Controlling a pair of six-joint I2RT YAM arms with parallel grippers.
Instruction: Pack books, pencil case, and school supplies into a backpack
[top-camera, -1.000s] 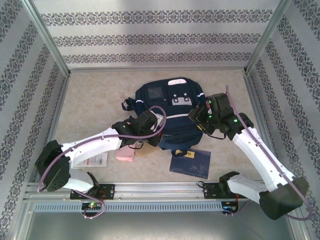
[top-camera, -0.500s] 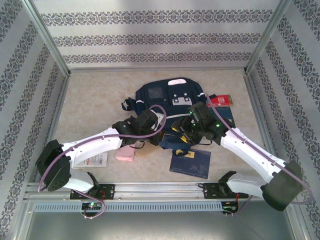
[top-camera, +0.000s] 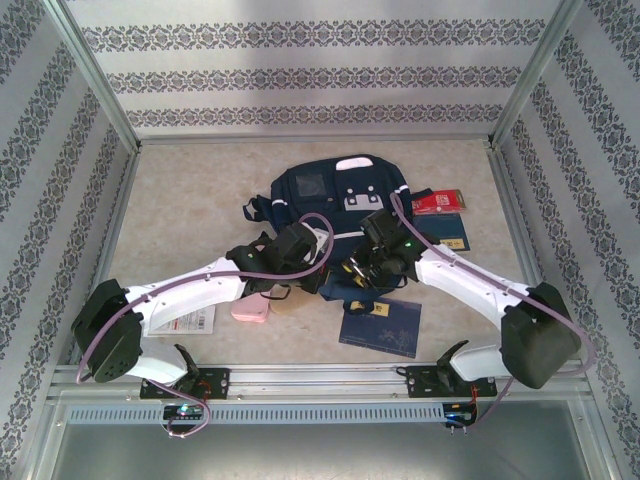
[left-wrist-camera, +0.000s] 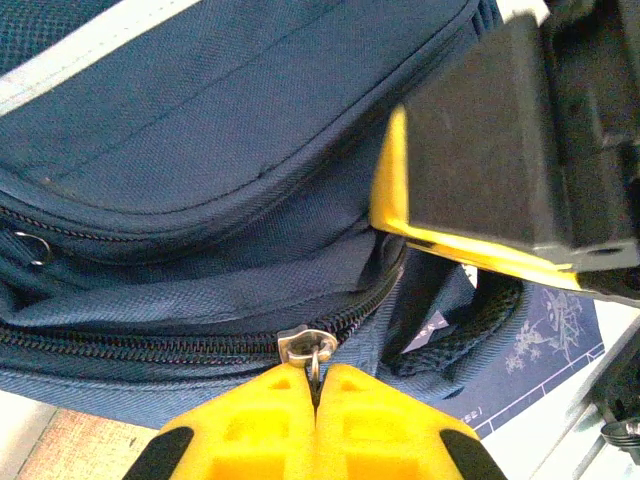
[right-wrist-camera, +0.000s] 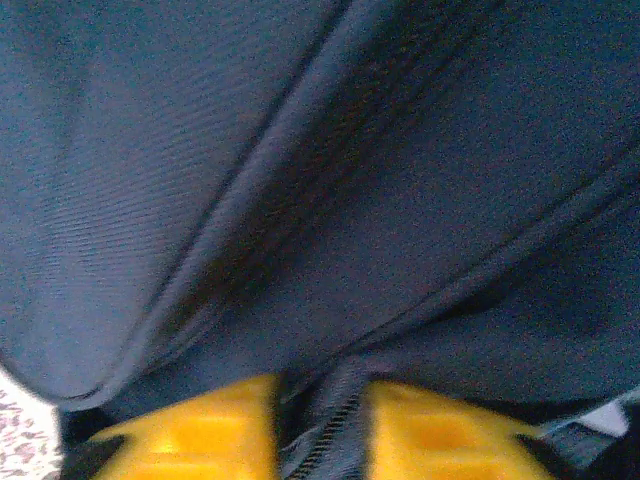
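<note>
The dark navy backpack lies flat mid-table, its zipped edge toward me. My left gripper is shut on the metal zipper pull; in the left wrist view the yellow fingertips pinch the pull's ring. Beside it, my right gripper bites the same edge, and a fold of zipper fabric fills the gap between its yellow fingers. One navy book lies in front of the backpack and another to its right. A pink pencil case sits under my left arm.
A small red booklet lies right of the backpack, above the navy book. A white packet with red print lies at the near left. A tan item rests next to the pencil case. Patterned walls and metal posts enclose the table.
My right arm swung left from the backpack's right side to its near edge, uncovering the red booklet and a navy book, and its jaws narrowed onto the fabric. The left gripper held still.
</note>
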